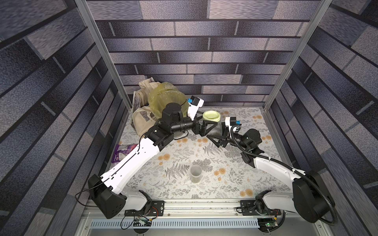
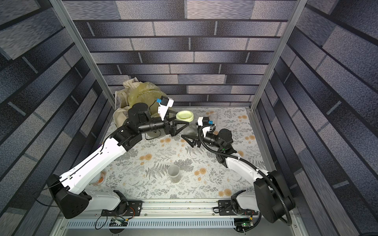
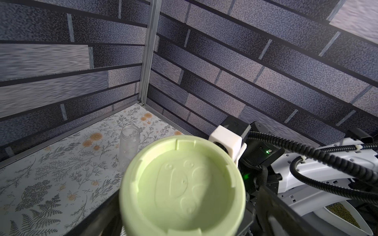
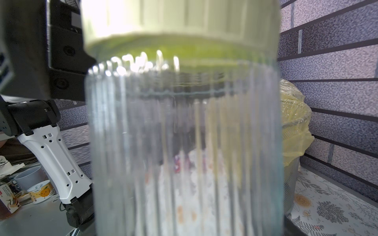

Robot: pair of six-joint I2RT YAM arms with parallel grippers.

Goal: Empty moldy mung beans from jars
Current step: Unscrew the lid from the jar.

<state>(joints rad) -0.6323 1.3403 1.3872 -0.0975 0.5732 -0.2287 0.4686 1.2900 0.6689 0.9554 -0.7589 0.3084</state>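
Step in hand: lid off. The right gripper (image 1: 217,133) is clamped on the ribbed jar (image 4: 184,153), which is held upright in the air over the far part of the surface, beside the bin (image 1: 163,96) in the far left corner. The left gripper (image 1: 205,121) is spread wide around the lime lid (image 3: 184,188) and looks released. Close squarely on the lid's rim, level with it. Twist with the left while the right holds firm, then lift straight. No mung beans show through the ribbed wall. Keep the jar upright until it is over the bin.

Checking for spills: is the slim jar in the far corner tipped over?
No, the slim jar stands upright on the flowered table, its open mouth up.
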